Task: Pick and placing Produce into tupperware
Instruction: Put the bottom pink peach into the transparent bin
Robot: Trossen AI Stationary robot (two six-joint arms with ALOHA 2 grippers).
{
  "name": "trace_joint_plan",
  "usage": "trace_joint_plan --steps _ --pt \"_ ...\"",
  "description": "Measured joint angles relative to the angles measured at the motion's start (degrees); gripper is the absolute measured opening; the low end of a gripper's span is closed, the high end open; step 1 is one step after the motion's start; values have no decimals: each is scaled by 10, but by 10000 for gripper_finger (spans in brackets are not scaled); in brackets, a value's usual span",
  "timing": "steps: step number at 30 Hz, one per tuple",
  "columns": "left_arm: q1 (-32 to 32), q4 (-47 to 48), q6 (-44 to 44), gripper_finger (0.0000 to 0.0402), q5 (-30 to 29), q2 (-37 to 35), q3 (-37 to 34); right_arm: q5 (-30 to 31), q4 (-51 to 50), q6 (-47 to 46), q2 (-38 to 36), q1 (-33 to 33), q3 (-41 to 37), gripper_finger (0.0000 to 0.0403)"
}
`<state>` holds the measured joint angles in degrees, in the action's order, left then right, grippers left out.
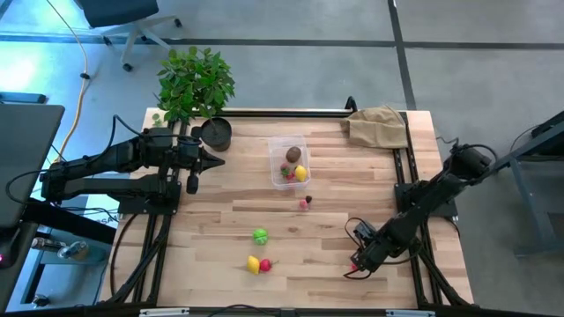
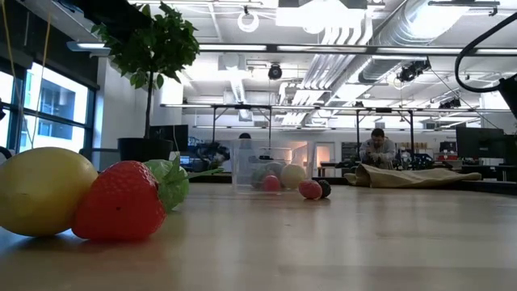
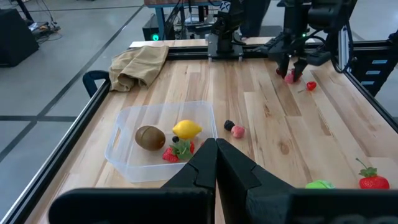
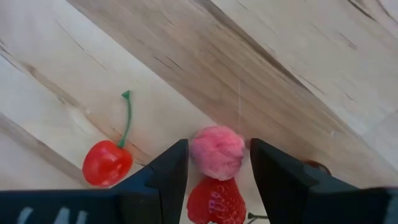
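1. The right gripper (image 1: 358, 261) is down at the table top towards the front right corner, well in from the right edge. In the right wrist view its two dark fingers (image 4: 166, 171) stand apart around a pink fuzzy ball (image 4: 217, 151), with a thin gap on each side, so it is parted and grips nothing.
2. A red strawberry (image 4: 214, 200) lies between the same fingers, just behind the ball, and a red cherry (image 4: 107, 162) with a green stem lies just outside one finger.
3. The left gripper (image 1: 211, 159) hangs at the back left, beside the black plant pot (image 1: 216, 133), its fingers (image 3: 239, 171) pressed together on nothing.
4. The tupperware (image 1: 287, 161) sits at the back centre of the table (image 1: 335, 224), well apart from the right gripper. It holds a brown kiwi (image 3: 150, 137), a yellow lemon (image 3: 186, 129) and red berries (image 3: 170, 154).
5. Just outside the tub's front lie a pink piece (image 3: 237, 131) and a small dark one (image 3: 229, 125).
6. A green round fruit (image 1: 260, 235) lies mid-table; a second lemon (image 1: 253, 263) and a strawberry (image 1: 265, 264) touch near the front edge.
7. Bare wood runs open between the right gripper and the tub. A tan bag (image 1: 377, 127) fills the back right corner.
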<state>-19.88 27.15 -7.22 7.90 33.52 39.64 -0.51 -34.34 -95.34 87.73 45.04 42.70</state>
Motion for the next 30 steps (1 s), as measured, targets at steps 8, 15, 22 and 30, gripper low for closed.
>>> trace_joint_plan --steps 8,15,22,30 --pt "0 0 0 1 0 0 0 10 0 0 1 0 0 165" --pt "0 0 0 1 0 0 0 6 1 -2 1 0 0 153" --pt "0 0 0 1 0 0 0 13 2 -2 1 0 0 121" --pt "0 0 0 1 0 0 0 20 14 13 1 0 0 102"
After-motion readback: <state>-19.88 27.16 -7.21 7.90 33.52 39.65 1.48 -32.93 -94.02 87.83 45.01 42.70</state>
